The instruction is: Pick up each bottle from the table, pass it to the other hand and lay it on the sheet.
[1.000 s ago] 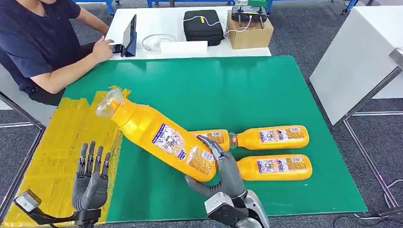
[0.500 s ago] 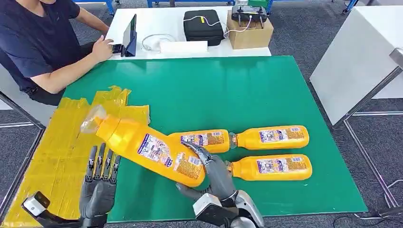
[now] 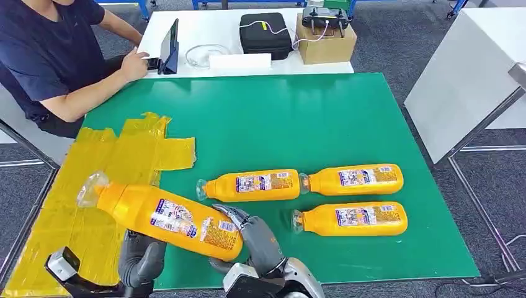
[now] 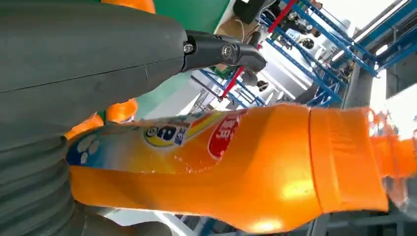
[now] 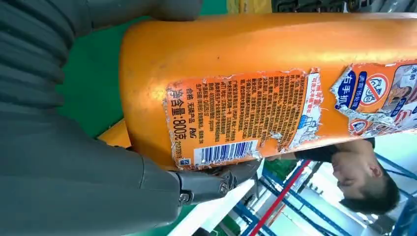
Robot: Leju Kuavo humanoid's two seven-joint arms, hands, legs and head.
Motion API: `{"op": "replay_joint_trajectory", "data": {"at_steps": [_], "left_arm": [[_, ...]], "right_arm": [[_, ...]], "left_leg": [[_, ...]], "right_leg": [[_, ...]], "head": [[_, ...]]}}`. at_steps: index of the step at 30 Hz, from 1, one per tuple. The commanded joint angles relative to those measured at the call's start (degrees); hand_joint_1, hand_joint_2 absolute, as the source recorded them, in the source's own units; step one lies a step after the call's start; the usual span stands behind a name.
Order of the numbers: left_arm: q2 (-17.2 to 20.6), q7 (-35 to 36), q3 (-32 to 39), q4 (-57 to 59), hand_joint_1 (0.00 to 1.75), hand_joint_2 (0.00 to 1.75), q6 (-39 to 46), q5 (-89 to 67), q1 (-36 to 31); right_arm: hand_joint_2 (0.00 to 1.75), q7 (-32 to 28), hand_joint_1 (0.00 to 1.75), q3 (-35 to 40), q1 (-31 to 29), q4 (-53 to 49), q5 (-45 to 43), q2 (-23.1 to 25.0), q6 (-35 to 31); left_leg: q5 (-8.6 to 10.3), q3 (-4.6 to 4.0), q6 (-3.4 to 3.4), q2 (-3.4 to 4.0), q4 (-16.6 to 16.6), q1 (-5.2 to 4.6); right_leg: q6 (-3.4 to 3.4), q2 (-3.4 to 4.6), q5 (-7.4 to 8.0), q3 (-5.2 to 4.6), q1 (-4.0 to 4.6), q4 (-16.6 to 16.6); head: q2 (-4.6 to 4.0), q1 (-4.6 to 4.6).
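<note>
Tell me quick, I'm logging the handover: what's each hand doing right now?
Right hand: holding the big orange bottle at its base.
Left hand: under the same bottle; whether its fingers grip it cannot be told.

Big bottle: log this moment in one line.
big bottle | right hand grips base | left hand under middle | three bottles on table

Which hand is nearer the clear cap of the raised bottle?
Left. The left hand sits under the bottle nearer its clear cap; the right hand grips the base end, farthest from it.
</note>
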Motion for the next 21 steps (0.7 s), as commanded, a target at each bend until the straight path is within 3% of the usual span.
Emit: {"op": "replay_joint_trajectory", "data": {"at_steps": [1, 7, 20, 21], "left_arm": [[1.0, -1.4, -1.7, 0.0, 0.00, 1.75, 1.3, -2.4, -0.3], [2.8, -4.3, -7.5, -0.3, 0.00, 1.75, 6.7, -8.8, -0.8], [6.8, -5.8, -13.4, 1.7, 0.00, 1.75, 9.2, -11.7, -1.7], [6.8, -5.9, -13.6, 1.7, 0.14, 1.75, 9.4, -11.9, -1.7]], "right_arm": [[1.75, 0.5, 1.75, 2.4, -2.2, 5.6, 0.6, 0.4, 0.3], [1.75, 0.6, 1.75, 5.2, -3.7, 12.9, 2.2, 1.6, 1.2], [1.75, 0.5, 1.75, 9.0, -5.1, 23.8, 4.3, 3.4, 1.6], [1.75, 0.5, 1.75, 9.4, -5.2, 24.5, 4.4, 3.5, 1.5]], "left_leg": [[-0.04, 0.16, 0.02, 0.11, -0.1, 0.02], [-0.02, 0.15, 0.02, 0.07, -0.1, 0.02], [-0.02, 0.34, 0.02, 0.00, -0.2, 0.04], [-0.01, 0.21, 0.01, 0.02, -0.1, 0.03]], "right_leg": [[-0.07, 0.06, 0.00, 0.13, 0.04, -0.1], [-0.06, 0.03, 0.01, 0.13, 0.04, -0.1], [-0.11, -0.08, -0.03, 0.31, 0.06, -0.2], [-0.08, -0.04, -0.02, 0.16, 0.05, -0.1]], "head": [[0.00, -0.02], [0.00, 0.00], [0.00, 0.02], [0.00, 0.02]]}}
